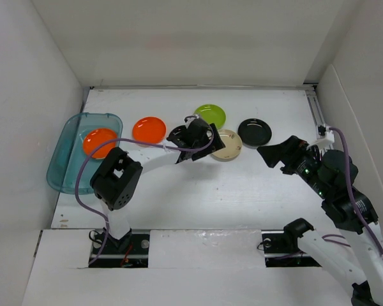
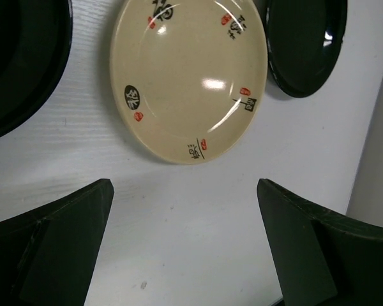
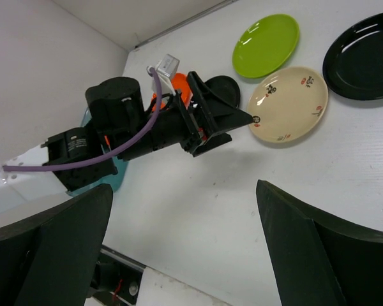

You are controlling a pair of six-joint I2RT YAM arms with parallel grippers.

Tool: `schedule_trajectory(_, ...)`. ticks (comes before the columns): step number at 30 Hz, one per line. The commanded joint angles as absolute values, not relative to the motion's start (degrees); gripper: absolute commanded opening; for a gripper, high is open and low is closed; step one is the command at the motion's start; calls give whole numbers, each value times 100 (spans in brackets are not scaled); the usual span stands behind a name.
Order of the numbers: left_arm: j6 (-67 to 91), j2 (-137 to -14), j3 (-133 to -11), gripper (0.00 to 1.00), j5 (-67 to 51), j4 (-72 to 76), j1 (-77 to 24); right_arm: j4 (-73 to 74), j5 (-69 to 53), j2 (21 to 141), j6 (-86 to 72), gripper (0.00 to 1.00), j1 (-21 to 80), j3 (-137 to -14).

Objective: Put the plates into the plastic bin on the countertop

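On the countertop [image 1: 242,191] I log: cream plate [image 2: 188,76] just ahead of my left gripper [image 2: 185,191], jaws wide, holding nothing; right gripper [image 3: 184,191] likewise wide; one orange plate [image 1: 99,141] inside plastic bin [image 1: 67,172].

plain white walls [image 1: 179,38] on 3 sides, evenly lit.

Countertop [image 1: 242,191] carries plastic bin [image 1: 65,173], orange plate [image 1: 149,129], green plate [image 1: 212,115], cream plate [image 1: 233,145], black plate [image 1: 255,132].
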State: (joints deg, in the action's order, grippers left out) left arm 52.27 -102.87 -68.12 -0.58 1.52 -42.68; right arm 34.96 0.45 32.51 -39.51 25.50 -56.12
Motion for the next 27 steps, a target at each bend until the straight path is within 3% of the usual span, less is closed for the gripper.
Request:
schedule_trajectory(1,5677,-10362,-6918,95,211,351,-4298,3489,79,3190,-3981,100,2514,-5880)
schedule_trajectory(5,5905,-10652,-6970,89,492,291,-4351,3489,18,3190,-3981,100,2514,-5932)
schedule_trajectory(10,6117,-10951,-7163,67,686,229,-4403,3437,-35,3190,-3981,100,2514,-5933)
schedule_trajectory(18,6415,-11479,-7620,52,1072,-377,-4465,3384,-35,3190,-3981,100,2514,-5933)
schedule_trajectory(26,6548,-11584,-7682,29,1213,-606,-4465,3384,-35,3190,-3981,100,2514,-5985)
schedule_trajectory(27,6548,-11584,-7682,21,1213,-676,-4465,3384,-35,3138,-3981,100,2514,-5985)
